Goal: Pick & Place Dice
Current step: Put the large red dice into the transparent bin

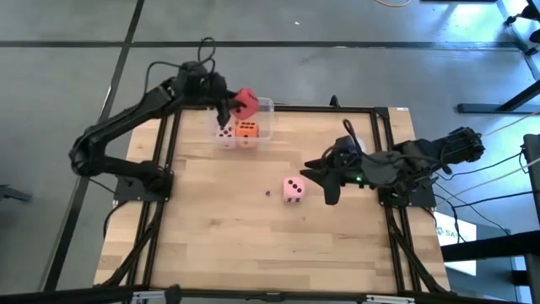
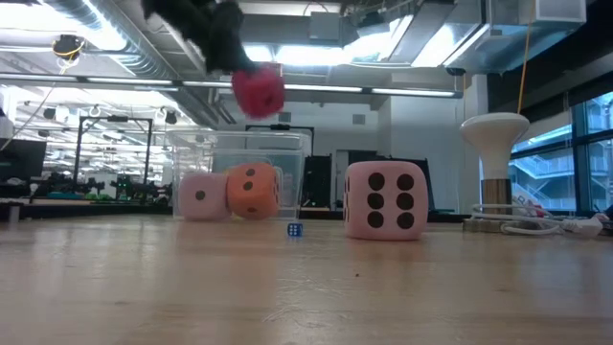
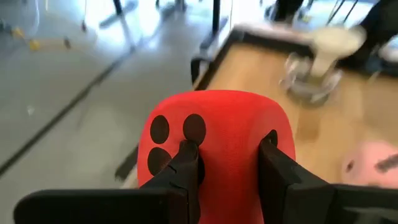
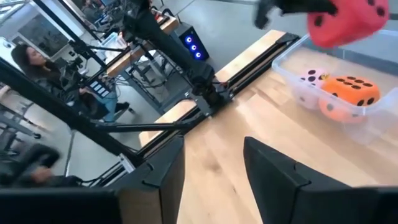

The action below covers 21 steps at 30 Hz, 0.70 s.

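My left gripper (image 1: 232, 107) is shut on a red die (image 1: 245, 102) with dark pips and holds it in the air over the clear tub (image 1: 268, 106) at the table's far edge. Inside the tub, an orange die (image 1: 246, 129) and a pale pink die (image 1: 225, 133) sit side by side on its floor. Another pink die (image 1: 294, 189) with dark pips rests flat on the table near the middle. My right gripper (image 1: 321, 180) is open just to the right of that die and touches nothing. My left gripper pinches the red die (image 3: 217, 134) between its two fingers, on opposite faces. One finger (image 3: 186, 168) lies on a face with at least four dark pips (image 3: 163, 140). The fingers slant in from the table's left and above. The die hangs lifted clear above the tub (image 2: 239, 144).
A tiny blue speck (image 2: 295, 229) lies on the table left of the pink die (image 2: 385, 199). Black frame rails (image 1: 384, 152) run along the table's edges. A white lamp-like object (image 2: 495, 163) and cables stand on the table near its right side. A person (image 4: 37, 62) sits beyond the table.
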Available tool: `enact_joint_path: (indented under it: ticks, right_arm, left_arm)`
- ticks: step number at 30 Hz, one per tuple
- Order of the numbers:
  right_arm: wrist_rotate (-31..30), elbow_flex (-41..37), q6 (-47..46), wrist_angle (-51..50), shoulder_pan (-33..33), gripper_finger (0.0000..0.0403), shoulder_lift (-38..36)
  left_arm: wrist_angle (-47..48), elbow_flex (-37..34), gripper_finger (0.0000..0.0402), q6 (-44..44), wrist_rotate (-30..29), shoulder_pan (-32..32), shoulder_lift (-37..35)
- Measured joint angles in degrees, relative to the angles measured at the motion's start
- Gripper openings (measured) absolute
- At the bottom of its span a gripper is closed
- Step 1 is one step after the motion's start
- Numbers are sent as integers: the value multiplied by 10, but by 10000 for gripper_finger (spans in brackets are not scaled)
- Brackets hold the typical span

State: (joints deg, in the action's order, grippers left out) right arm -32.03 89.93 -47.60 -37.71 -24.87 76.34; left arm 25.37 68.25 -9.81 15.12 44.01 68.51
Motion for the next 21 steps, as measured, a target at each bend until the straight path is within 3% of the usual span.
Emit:
enact_joint_path:
  ticks: [5,11,21]
  right_arm:
    - [-9,0,-17,0,-11,151,0]
    - [-42,0,-20,-11,-39,140,0]
    - [-101,0,-164,-212,-73,123,13]
  left_arm:
    - [53,0,88,-65,-9,10,51]
    - [96,0,88,-117,-59,2,88]
    - [161,11,87,-203,-190,2,94]
